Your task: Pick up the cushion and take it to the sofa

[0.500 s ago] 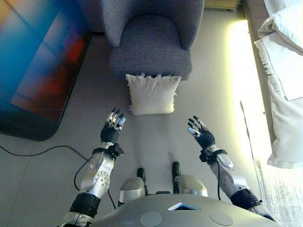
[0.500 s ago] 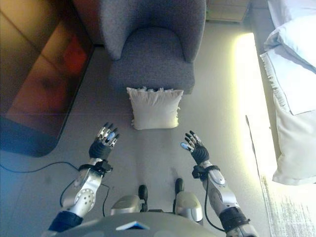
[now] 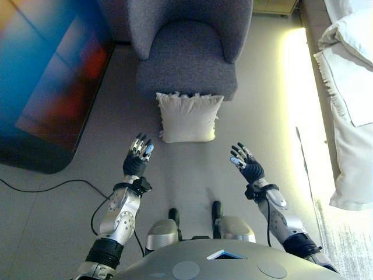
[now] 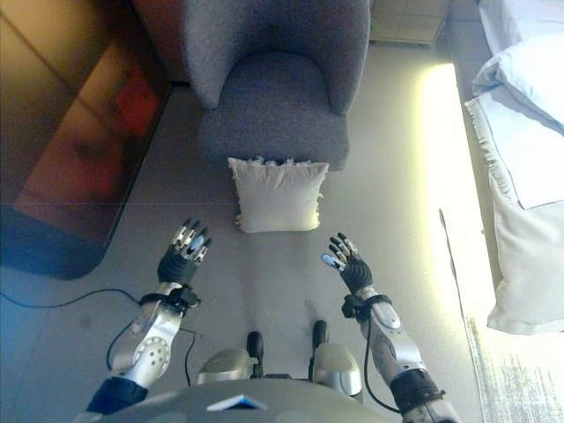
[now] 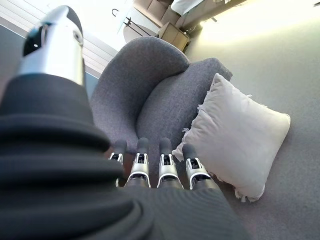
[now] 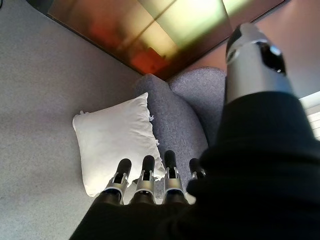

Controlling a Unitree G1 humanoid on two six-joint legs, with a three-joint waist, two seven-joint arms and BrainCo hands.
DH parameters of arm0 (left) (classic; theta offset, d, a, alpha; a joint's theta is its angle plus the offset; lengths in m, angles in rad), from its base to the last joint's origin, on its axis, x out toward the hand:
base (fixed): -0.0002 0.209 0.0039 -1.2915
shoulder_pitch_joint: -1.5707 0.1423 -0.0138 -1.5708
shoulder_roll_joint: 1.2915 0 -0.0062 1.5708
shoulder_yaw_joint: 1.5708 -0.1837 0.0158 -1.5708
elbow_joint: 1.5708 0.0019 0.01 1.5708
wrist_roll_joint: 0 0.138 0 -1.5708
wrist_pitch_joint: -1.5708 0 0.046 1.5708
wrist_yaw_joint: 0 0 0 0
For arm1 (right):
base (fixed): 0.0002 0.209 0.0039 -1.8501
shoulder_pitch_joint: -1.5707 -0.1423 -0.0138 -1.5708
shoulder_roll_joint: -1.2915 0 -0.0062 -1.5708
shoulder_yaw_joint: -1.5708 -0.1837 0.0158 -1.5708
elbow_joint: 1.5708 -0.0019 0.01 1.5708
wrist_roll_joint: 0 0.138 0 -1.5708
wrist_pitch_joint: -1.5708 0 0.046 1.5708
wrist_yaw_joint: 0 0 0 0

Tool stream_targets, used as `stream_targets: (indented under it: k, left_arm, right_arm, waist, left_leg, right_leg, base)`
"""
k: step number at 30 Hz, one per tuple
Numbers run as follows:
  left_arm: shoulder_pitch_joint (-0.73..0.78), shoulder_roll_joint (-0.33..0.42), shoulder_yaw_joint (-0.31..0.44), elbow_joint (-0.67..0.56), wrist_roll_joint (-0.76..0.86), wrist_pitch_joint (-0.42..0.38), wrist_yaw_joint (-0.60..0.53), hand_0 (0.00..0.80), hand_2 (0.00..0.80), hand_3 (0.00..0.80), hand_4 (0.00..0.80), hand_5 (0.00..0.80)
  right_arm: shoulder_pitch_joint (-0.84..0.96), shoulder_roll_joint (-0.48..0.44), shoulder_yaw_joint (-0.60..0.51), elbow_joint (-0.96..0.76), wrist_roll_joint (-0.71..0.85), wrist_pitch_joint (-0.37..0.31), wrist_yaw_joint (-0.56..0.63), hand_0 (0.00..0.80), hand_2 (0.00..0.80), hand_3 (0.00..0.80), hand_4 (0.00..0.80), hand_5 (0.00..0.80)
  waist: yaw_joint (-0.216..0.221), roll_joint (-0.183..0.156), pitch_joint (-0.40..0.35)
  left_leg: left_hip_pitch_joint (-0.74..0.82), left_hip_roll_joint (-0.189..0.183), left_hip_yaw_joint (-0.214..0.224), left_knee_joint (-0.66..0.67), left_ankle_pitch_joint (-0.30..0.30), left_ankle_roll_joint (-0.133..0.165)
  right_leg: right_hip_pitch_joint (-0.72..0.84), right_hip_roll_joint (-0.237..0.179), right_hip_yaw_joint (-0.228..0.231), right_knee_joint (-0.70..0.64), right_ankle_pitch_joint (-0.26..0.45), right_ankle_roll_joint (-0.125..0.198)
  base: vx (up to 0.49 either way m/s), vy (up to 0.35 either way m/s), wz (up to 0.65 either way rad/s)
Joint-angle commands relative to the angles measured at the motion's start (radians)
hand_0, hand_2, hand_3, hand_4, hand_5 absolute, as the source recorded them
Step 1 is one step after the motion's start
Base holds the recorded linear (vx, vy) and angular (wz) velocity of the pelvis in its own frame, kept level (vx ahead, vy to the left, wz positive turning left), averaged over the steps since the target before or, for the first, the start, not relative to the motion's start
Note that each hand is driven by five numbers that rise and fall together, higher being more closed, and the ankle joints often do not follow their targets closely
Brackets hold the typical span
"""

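Note:
A cream cushion [image 3: 187, 118] with a frilled top edge stands on the grey floor, leaning against the front of a grey upholstered armchair [image 3: 187, 49]. Both wrist views show it too, cushion [image 5: 240, 137] and cushion [image 6: 114, 141], out past the fingertips. My left hand [image 3: 137, 158] is raised near the cushion's lower left corner, fingers straight, holding nothing. On the other side, my right hand [image 3: 246, 164] hovers short of the cushion's lower right, also open and empty. Neither hand touches the cushion.
A large dark reflective panel [image 3: 49, 76] lies along the left. A bed with white bedding [image 3: 349, 87] runs down the right edge, with a bright strip of light on the floor beside it.
The whole picture has shifted very slightly, so the camera moved. The hands and cushion keep their places relative to each other.

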Motion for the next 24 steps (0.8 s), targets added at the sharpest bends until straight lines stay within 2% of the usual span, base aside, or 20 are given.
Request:
stream_targets:
  k: [1,8,14,18,21,22,24]
  left_arm:
    - [0.005,0.037,0.016,-0.038,0.027,-0.075,-0.02,0.0,0.0,0.0,0.0,0.0]
    - [0.026,0.043,0.016,-0.049,0.005,-0.072,-0.048,0.0,0.0,0.0,0.0,0.0]
    - [-0.014,0.047,0.008,-0.034,-0.033,-0.068,-0.043,0.0,0.0,0.0,0.0,0.0]
    - [-0.053,0.046,0.017,-0.026,-0.035,-0.062,-0.056,0.0,0.0,0.0,0.0,0.0]
    - [-0.056,0.053,0.019,-0.012,-0.023,-0.051,-0.066,0.0,0.0,0.0,0.0,0.0]
    - [-0.056,0.054,0.019,-0.012,-0.02,-0.047,-0.065,0.0,0.0,0.0,0.0,0.0]
    - [-0.055,0.059,0.031,-0.012,-0.015,-0.019,-0.068,0.0,0.0,0.0,0.0,0.0]
  right_arm:
    - [0.006,0.027,0.004,-0.062,0.003,-0.061,0.006,0.0,0.0,0.0,0.0,0.0]
    - [0.023,0.028,0.0,-0.061,-0.004,-0.061,0.015,0.0,0.0,0.0,0.0,0.0]
    - [0.014,0.036,0.003,-0.054,-0.007,-0.066,0.003,0.0,0.0,0.0,0.0,0.0]
    - [-0.016,0.055,0.012,-0.047,-0.028,-0.075,-0.002,0.0,0.0,0.0,0.0,0.0]
    - [-0.005,0.066,0.021,-0.048,-0.03,-0.09,-0.018,0.0,0.0,0.0,0.0,0.0]
    - [-0.003,0.067,0.023,-0.046,-0.029,-0.093,-0.022,0.0,0.0,0.0,0.0,0.0]
    - [0.011,0.065,0.016,-0.039,-0.015,-0.088,-0.034,0.0,0.0,0.0,0.0,0.0]
  waist:
    - [-0.008,-0.043,-0.034]
    - [-0.004,-0.049,-0.042]
    - [-0.005,-0.044,-0.048]
    - [-0.005,-0.04,-0.024]
    - [-0.002,-0.018,-0.012]
    - [-0.003,-0.016,-0.01]
    - [-0.018,-0.002,-0.001]
  left_leg:
    - [-0.101,-0.025,0.024,0.13,-0.013,0.027]
    - [-0.088,-0.033,0.025,0.109,-0.014,0.031]
    - [-0.098,-0.04,0.005,0.046,0.019,0.052]
    - [-0.146,-0.058,0.003,0.124,-0.011,0.087]
    - [-0.153,-0.059,0.005,0.152,-0.031,0.114]
    - [-0.151,-0.06,0.002,0.155,-0.034,0.114]
    - [-0.136,-0.057,-0.026,0.178,-0.046,0.111]
  right_leg:
    - [0.016,-0.062,-0.038,0.111,-0.06,0.052]
    - [0.026,-0.067,-0.043,0.099,-0.056,0.062]
    - [-0.019,-0.058,-0.036,0.144,-0.072,0.066]
    - [-0.1,-0.084,-0.01,0.37,-0.063,0.078]
    - [-0.172,-0.108,0.023,0.677,0.045,0.073]
    - [-0.187,-0.109,0.03,0.706,0.057,0.071]
    - [-0.263,-0.085,0.082,0.801,0.104,0.063]
  base:
    - [0.0,0.0,0.0]
    - [0.008,0.011,0.0]
    - [-0.02,0.081,-0.02]
    - [-0.057,0.141,0.01]
    - [0.024,0.189,0.06]
    - [0.086,0.137,0.12]
    - [0.131,0.071,0.3]
